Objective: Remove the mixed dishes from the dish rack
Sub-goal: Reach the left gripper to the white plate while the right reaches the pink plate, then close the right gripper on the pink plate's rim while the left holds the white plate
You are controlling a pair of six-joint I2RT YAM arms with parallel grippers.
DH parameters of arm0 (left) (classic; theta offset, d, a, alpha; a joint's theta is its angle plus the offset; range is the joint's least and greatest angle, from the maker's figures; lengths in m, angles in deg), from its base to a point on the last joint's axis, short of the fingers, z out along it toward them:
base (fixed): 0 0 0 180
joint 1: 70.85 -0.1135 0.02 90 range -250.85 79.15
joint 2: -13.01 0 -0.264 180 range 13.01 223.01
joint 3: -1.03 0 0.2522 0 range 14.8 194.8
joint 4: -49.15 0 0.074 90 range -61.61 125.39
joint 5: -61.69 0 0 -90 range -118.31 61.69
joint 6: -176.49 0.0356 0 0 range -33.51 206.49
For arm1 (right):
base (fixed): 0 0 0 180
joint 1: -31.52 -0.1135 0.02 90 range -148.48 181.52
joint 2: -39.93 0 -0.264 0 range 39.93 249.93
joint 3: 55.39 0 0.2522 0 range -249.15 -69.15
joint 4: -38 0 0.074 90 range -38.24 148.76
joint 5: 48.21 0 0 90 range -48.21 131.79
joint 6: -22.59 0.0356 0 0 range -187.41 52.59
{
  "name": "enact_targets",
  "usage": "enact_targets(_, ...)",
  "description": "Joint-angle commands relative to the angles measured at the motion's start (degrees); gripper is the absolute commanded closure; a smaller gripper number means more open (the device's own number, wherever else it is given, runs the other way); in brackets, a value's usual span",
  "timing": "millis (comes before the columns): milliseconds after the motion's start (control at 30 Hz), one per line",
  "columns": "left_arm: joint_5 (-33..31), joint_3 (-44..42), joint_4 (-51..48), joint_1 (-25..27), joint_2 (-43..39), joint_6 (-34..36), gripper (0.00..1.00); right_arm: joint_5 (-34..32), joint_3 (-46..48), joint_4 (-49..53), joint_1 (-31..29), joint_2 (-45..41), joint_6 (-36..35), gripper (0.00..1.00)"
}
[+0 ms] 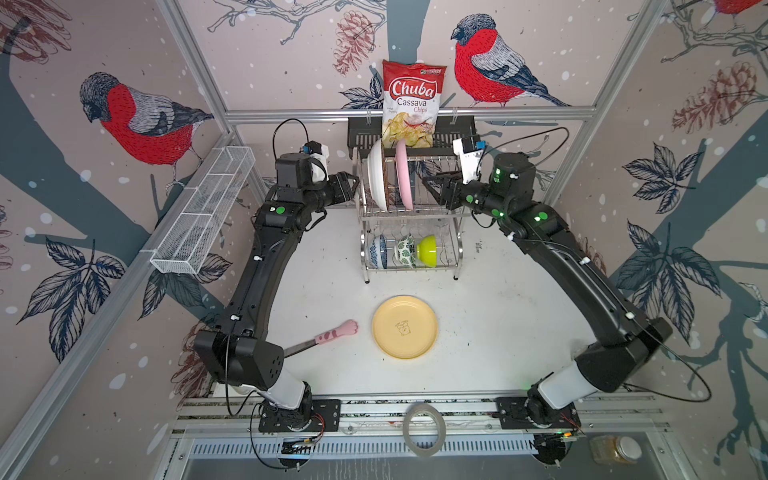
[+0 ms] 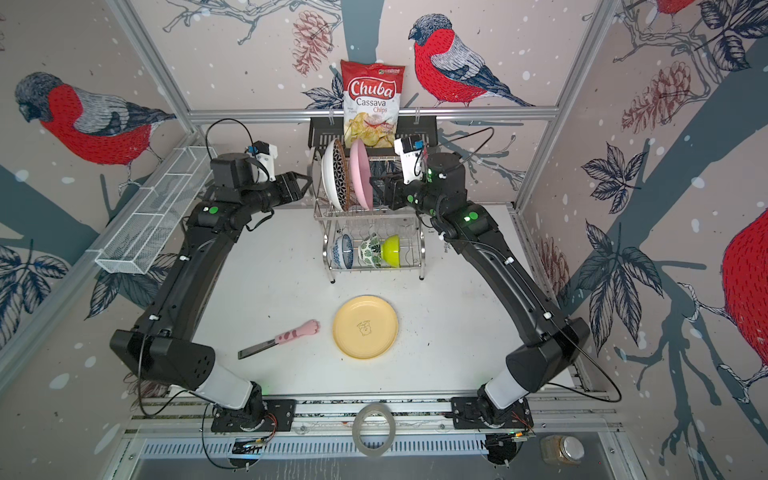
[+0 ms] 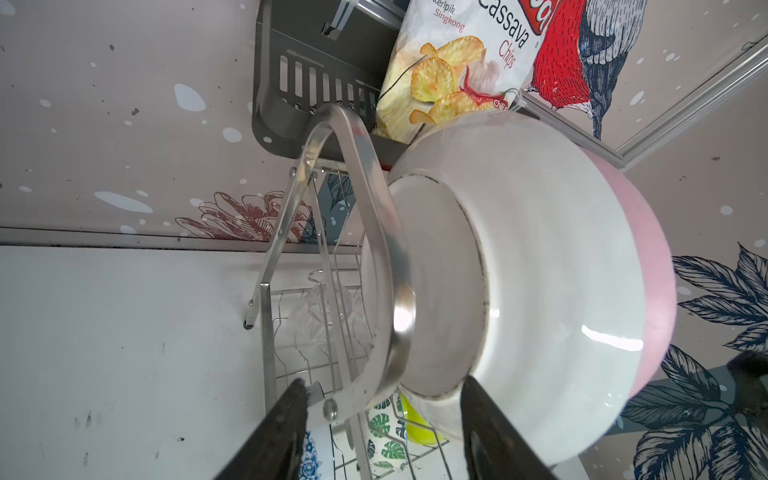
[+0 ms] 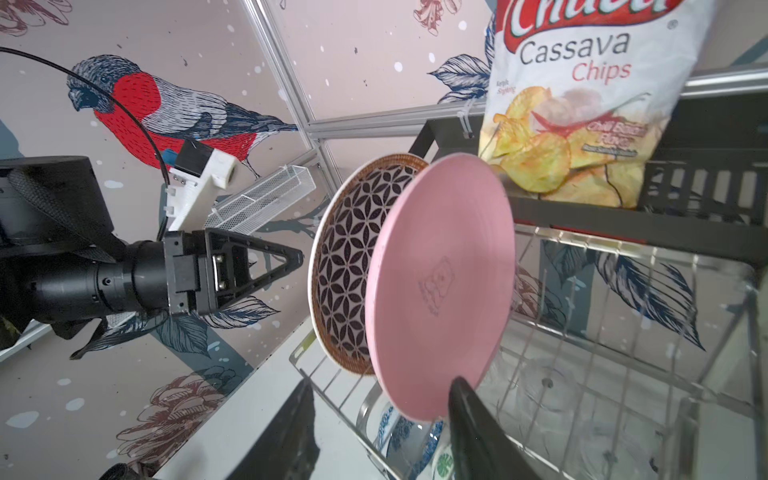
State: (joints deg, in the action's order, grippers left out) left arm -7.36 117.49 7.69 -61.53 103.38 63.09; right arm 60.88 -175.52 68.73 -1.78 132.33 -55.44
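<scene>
Pink plate (image 4: 440,282) stands on edge, face toward right end effector (image 1: 430,187).

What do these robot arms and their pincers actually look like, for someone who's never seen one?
The left arm and right arm are black, chunky, jointed tubes with a white sleeve near each base. Small green dots mark the joints. A white bracket carrying a blue-topped camera sits at each wrist, and thin black cables loop off them. The left gripper and right gripper have black, tapering fingers.
</scene>
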Motion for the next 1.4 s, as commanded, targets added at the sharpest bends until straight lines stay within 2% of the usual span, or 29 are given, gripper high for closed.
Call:
enact_targets(0, 0.21, 0.9, -0.41, -0.09, 0.81, 1.05, 0.47, 4.66, -3.32, -0.51, 0.34, 3.18, -1.66, 0.48)
enact_targets(133, 0.5, 1.11, -0.51, -0.09, 1.8, 0.73, 0.54, 6.85, -5.38, -0.8, 0.94, 6.51, -2.16, 0.48)
enact_targets(500, 1.11, 0.87, -0.72, 0.15, 2.37, -0.33, 0.59, 14.19, -12.26, -0.98, 2.71, 14.39, 0.45, 0.51)
enact_targets(600, 0.89, 0.78, -0.56, 0.3, 2.38, -0.42, 0.65, 15.55, -13.51, -1.13, 2.8, 15.67, 0.94, 0.53)
enact_targets(1000, 1.48, 0.65, 1.42, 1.55, 3.4, -1.85, 0.68, 16.85, -13.23, -3.2, 2.8, 17.54, 2.83, 0.57)
enact_targets(1367, 1.1, 3.41, -0.37, 2.1, 4.91, -0.87, 0.69, 17.72, -14.5, -5.12, 2.71, 20.48, 4.53, 0.7)
